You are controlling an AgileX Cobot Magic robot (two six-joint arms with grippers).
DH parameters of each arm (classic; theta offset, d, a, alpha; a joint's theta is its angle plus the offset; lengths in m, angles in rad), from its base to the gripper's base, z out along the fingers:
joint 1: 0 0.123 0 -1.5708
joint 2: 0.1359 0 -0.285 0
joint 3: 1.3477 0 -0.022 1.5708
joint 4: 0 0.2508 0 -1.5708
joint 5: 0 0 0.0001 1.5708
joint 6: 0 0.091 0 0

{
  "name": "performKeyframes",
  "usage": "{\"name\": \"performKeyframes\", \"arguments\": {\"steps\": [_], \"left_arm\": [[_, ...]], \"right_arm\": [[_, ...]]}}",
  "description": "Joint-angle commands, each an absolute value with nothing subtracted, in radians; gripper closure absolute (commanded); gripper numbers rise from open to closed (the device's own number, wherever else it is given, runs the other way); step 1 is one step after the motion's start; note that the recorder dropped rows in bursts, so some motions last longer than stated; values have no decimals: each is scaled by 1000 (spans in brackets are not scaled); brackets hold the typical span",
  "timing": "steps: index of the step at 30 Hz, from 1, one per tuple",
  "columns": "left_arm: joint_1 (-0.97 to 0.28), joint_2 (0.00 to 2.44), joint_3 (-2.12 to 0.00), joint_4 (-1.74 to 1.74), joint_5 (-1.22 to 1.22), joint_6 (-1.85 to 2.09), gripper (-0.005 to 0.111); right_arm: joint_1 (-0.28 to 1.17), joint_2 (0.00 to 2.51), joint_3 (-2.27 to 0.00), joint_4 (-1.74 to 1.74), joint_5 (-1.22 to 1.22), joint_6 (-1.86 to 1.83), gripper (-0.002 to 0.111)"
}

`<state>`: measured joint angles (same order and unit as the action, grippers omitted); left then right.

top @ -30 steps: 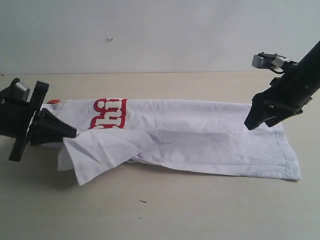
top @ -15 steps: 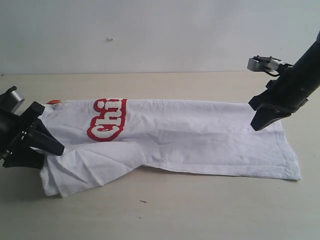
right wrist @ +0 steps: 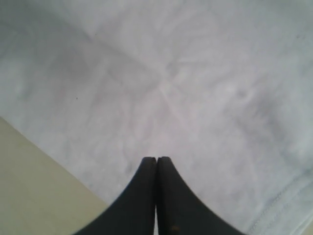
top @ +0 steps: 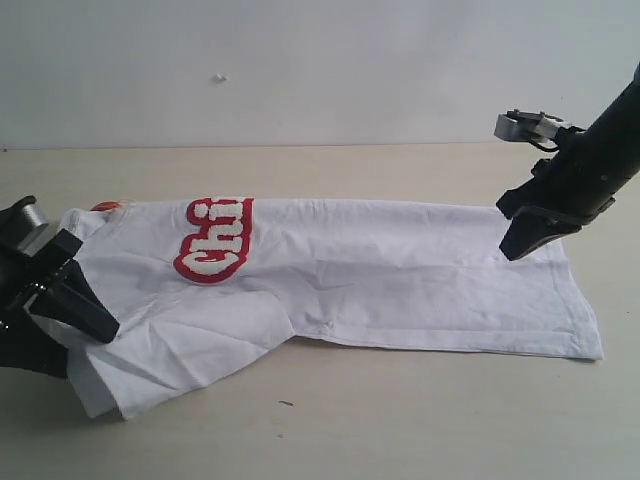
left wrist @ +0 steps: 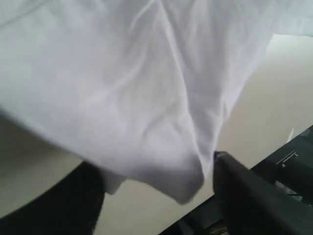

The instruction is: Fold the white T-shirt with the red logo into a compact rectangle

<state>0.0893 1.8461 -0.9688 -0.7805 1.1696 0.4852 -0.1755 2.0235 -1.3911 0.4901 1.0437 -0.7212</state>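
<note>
Left pincer (left wrist: 156, 161) has sunk toward the tabletop's (top: 400, 420) left edge, jaws wide, sleeve cloth draped loose between them. Right pincer (top: 514, 248) is pinched shut on nothing over the hem end. White T-shirt (top: 400, 270) runs long left-to-right, red logo (top: 213, 240) leftward; bare room front and back.

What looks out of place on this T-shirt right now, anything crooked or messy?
The white T-shirt lies as a long strip, but its end at the exterior view's left flares out rumpled and crooked toward the near table edge. Only "Chi" of the red logo shows at the fold.
</note>
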Motion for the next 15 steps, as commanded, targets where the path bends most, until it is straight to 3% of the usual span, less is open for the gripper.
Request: {"name": "performKeyframes", "arguments": {"steps": [1,5,12,15], "left_arm": [[94,1836,-964,-737,1173,432,27],[94,1836,-964,-707,1162,411,30],[94,1834,-952,-705,1221,406,55],[94,1824,-908,-684,1194,409,56]], "right_arm": [[-174,2021,-1394,520,1041,-730,108],[-174,2021,-1394,529,1044,-730,108],[-152,2021,-1394,632,1079,-818,108],[-145,2021,-1394,628,1075,-818,108]]}}
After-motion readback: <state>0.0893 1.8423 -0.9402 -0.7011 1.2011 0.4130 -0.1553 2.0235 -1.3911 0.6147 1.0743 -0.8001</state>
